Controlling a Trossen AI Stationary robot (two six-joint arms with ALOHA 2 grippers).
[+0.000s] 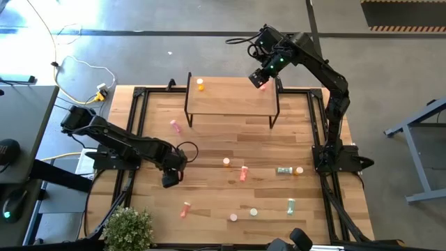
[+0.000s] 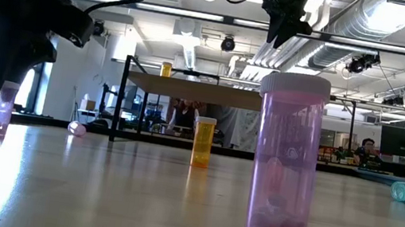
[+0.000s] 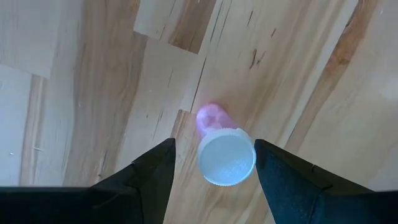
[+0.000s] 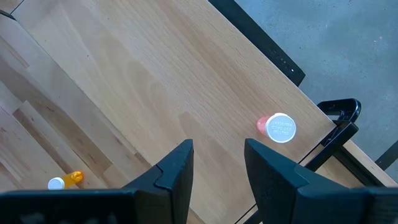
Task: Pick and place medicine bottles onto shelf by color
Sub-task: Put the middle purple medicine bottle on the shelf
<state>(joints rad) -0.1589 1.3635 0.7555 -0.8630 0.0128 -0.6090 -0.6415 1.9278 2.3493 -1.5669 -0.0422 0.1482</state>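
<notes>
Left wrist view: my left gripper [image 3: 214, 171] open, straddling upright pink bottle [image 3: 225, 154], nothing gripped. Off-centre close could topple it. Right gripper [image 4: 217, 168] part-open, empty, above shelf [image 4: 155, 81].

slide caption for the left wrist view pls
Open left gripper straddling an upright pink bottle with a pale cap on the wooden table.
</notes>
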